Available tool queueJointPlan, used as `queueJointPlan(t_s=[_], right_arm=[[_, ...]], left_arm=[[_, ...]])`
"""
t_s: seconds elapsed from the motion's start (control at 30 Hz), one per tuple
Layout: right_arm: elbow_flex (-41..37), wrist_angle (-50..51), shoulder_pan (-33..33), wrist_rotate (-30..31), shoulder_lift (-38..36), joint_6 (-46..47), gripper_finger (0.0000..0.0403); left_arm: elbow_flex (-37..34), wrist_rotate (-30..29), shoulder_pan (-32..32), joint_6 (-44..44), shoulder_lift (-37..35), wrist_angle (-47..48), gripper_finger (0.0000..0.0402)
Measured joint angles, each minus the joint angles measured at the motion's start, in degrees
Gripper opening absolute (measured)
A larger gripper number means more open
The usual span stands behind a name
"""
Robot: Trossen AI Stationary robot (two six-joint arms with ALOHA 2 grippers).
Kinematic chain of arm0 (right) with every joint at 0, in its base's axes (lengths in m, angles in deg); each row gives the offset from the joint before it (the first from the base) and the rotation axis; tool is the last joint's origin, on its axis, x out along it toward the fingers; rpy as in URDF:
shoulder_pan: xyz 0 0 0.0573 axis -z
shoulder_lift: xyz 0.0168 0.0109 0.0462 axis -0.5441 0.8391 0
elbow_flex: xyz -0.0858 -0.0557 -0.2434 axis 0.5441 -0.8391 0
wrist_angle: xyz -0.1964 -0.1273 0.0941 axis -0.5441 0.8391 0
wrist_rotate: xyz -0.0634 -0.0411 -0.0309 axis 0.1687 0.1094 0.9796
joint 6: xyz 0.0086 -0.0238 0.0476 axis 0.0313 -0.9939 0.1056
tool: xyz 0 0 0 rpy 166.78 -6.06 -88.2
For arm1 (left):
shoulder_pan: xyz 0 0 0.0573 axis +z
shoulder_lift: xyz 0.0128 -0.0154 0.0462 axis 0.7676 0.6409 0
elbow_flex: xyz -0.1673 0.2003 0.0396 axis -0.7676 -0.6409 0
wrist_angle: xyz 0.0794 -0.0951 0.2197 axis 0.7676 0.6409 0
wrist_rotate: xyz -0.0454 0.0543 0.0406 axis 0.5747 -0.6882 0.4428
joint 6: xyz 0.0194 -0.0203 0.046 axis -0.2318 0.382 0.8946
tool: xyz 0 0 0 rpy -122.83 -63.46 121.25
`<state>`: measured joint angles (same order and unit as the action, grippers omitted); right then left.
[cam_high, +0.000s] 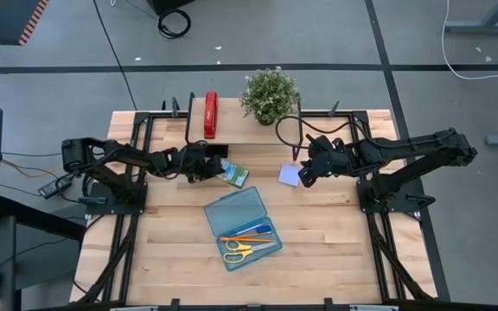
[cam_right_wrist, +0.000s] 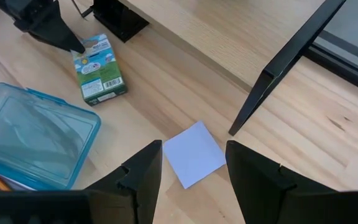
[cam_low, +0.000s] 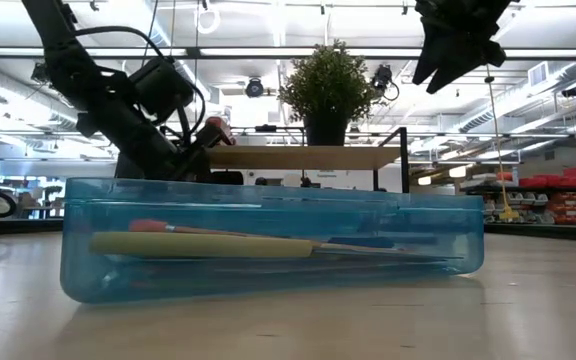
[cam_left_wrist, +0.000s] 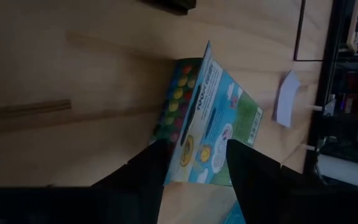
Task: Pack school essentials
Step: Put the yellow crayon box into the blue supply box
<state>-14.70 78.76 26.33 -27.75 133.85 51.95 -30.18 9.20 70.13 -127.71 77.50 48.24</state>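
The green-blue printed packet (cam_high: 236,175) lies on the table just beyond the far end of the open translucent blue case (cam_high: 242,226). My left gripper (cam_high: 217,167) is closing on the packet's end toward the table's left. The case holds two orange pencils (cam_high: 245,233), a pen and the yellow-handled scissors (cam_high: 247,251). The lavender sticky-note pad (cam_high: 290,175) lies flat on the table to the packet's right. My right gripper (cam_right_wrist: 194,146) hangs open above the pad, clear of it, one finger to each side. It shows high up in the low view (cam_low: 453,60). My left gripper is closing around the packet's end (cam_left_wrist: 197,163), one finger to each side. The fingers come low from the table's left, along the packet. The packet lies with a broad face up. Whether its far end (cam_right_wrist: 104,90) rests on the table, I cannot tell.
A raised wooden shelf (cam_high: 240,130) runs along the far side with a red stapler (cam_high: 211,115) and a potted plant (cam_high: 271,93) on it. A black metal frame leg (cam_right_wrist: 278,68) stands close to the pad. Bare wood lies to the case's left and right.
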Motion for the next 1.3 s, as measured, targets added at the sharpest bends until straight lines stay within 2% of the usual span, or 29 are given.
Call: queueJointPlan(t_s=[0.17,0.43,0.6,0.87,1.07,1.17,1.3], right_arm=[[0.0,0.0,0.0,0.0,0.0,-0.11,0.0186],[0.0,0.02,0.0,-0.02,0.0,-0.52,0.0186],[0.0,0.0,0.0,-0.04,0.0,-0.62,0.0186],[0.0,0.01,-0.02,-2.57,0.0,-2.05,0.0186],[-0.02,0.03,-0.02,-4.06,0.02,-2.19,0.0186],[-0.02,0.03,-0.02,-4.11,0.02,-2.18,0.0186],[-0.02,0.0,-0.02,-4.11,0.02,-2.15,0.0186]], left_arm=[[-0.04,0.0,0.0,1.26,0.01,0.54,0.0136],[-0.02,0.26,0.0,3.93,0.11,2.59,0.0013],[-0.08,0.74,0.01,4.13,0.01,1.86,0.0009],[0.24,1.97,-1.77,2.66,-0.9,-6.15,0.0004],[2.76,2.21,-3.57,2.83,-2.9,-6.14,0.0004],[4.88,2.45,-4.77,5.11,-4.06,-5.88,0.0004],[8.44,2.92,-6.71,12.86,-5.16,-5.53,0.0003]])
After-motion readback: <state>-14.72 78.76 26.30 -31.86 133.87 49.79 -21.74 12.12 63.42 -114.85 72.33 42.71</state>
